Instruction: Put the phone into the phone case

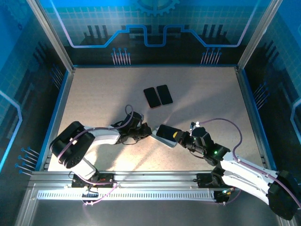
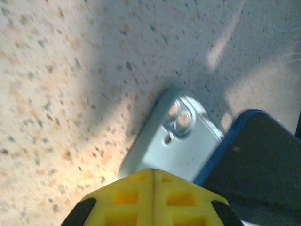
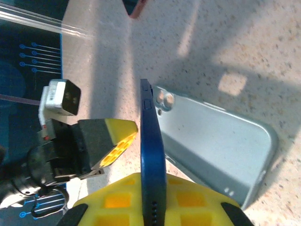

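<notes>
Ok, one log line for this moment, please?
left gripper: shut, tip at phone case edge | right gripper: shut on phone, held face up over case | phone seated: not yet

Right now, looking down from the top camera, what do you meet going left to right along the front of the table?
First the left arm, then the blue phone, then the right arm.
</notes>
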